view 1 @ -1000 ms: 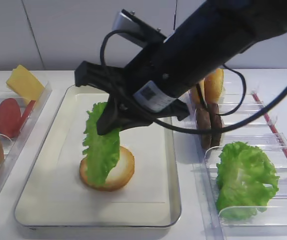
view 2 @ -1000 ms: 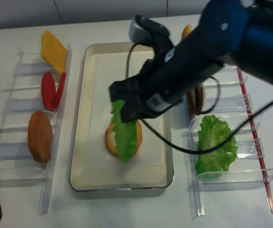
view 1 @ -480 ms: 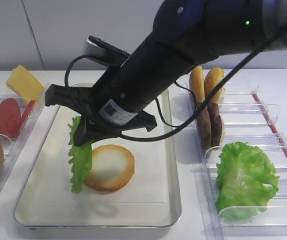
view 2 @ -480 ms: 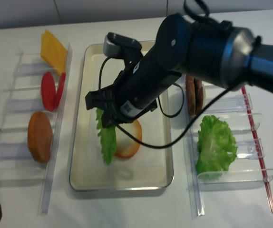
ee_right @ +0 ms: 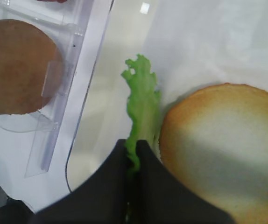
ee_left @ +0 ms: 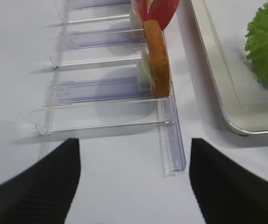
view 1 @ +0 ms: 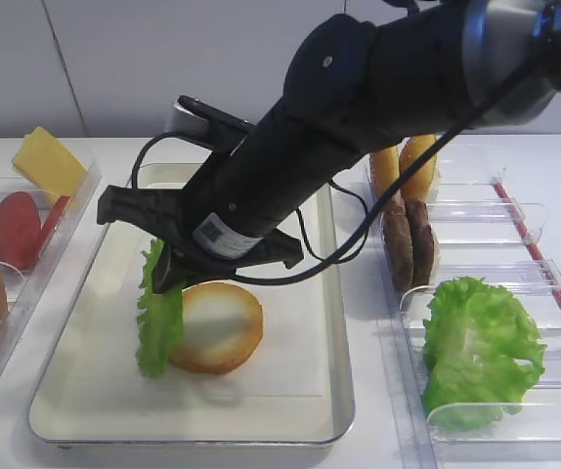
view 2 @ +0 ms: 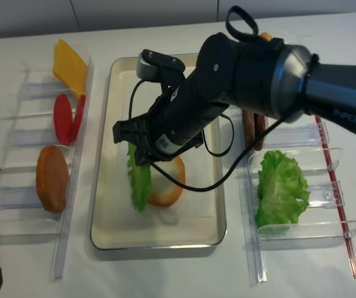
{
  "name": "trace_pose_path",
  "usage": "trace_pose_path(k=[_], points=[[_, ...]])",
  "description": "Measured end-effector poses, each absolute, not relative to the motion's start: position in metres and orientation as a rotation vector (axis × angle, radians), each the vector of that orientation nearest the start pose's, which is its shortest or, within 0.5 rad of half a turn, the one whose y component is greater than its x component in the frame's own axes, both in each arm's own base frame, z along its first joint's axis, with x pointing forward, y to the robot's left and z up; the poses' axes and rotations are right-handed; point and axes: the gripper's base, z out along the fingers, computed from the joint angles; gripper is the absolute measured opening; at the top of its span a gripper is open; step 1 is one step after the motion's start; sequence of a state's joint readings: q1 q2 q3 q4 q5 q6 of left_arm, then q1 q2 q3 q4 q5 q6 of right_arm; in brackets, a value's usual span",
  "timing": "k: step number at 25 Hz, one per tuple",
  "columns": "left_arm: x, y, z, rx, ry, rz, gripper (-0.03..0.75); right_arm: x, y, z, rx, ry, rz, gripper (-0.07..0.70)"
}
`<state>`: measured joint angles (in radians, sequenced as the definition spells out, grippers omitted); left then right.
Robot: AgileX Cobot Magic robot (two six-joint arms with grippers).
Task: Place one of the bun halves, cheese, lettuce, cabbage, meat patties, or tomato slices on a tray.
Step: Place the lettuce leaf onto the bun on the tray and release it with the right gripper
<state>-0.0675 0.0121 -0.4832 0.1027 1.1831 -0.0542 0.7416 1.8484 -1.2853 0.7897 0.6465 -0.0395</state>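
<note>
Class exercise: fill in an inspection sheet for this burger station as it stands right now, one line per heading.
Surface: white table.
Job's things: lettuce hanging over tray, beside bun half lying there; cheese, tomato slices, meat patties in clear bins.
Clutter: green leaf clump.
Grippers: right gripper shut on lettuce; left gripper open, empty.
Cables: black cable looping off right arm.
Surroundings: pale wall.

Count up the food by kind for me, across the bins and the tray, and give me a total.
Bun halves: 4
Meat patties: 2
Tomato slices: 2
Cheese: 1
Lettuce leaf, held in the right pincer: 1
Lettuce clump: 1
Total: 11
</note>
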Motion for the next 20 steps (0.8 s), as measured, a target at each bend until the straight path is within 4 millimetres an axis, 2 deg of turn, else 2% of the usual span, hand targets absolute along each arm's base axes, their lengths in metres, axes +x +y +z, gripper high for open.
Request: trace_pose_path(k=[20], points=[[-0.007, 0.009, 0.264, 0.004, 2.191, 0.058, 0.464, 0.268, 0.281, 0.207, -0.412, 2.825, 0.715, 0.055]])
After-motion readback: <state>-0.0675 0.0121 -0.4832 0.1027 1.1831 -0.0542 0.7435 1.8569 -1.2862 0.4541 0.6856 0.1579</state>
